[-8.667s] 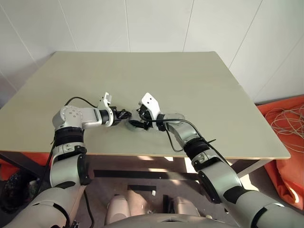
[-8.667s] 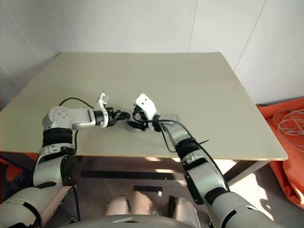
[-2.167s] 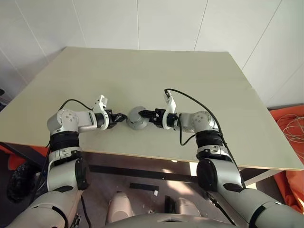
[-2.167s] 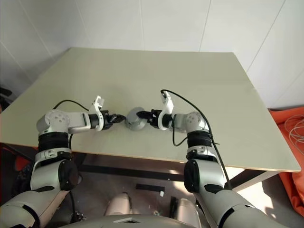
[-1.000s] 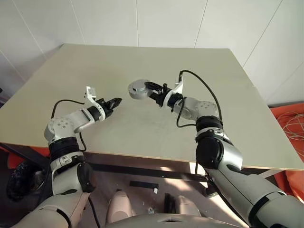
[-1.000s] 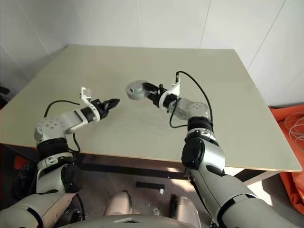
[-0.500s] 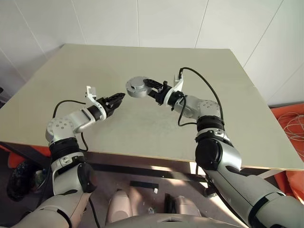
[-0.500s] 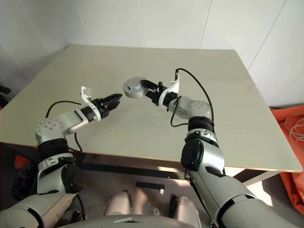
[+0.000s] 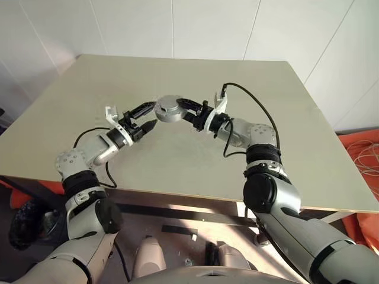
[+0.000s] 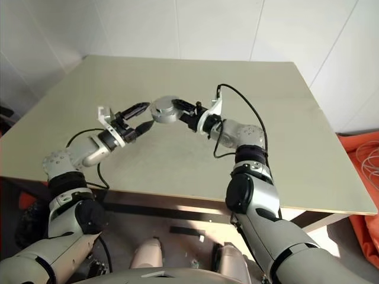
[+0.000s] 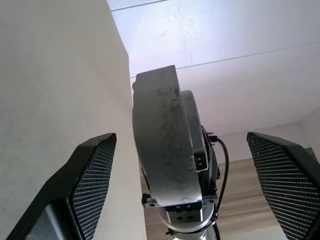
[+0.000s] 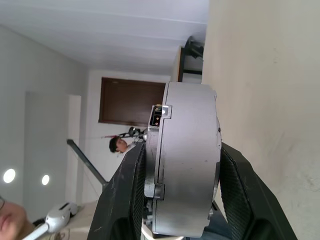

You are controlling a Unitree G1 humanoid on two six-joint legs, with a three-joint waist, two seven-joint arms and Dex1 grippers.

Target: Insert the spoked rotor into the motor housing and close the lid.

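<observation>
Since a second ago left gripper (image 9: 145, 116) has spread wide beside motor housing (image 9: 169, 109); right gripper (image 9: 187, 110) clamps it flat-face-up.

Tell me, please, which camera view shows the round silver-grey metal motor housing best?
The right wrist view: the round silver-grey metal motor housing shows edge-on, clamped between the right gripper's fingers. The left wrist view gives its edge between open jaws; the eye views show it held above the table.
</observation>
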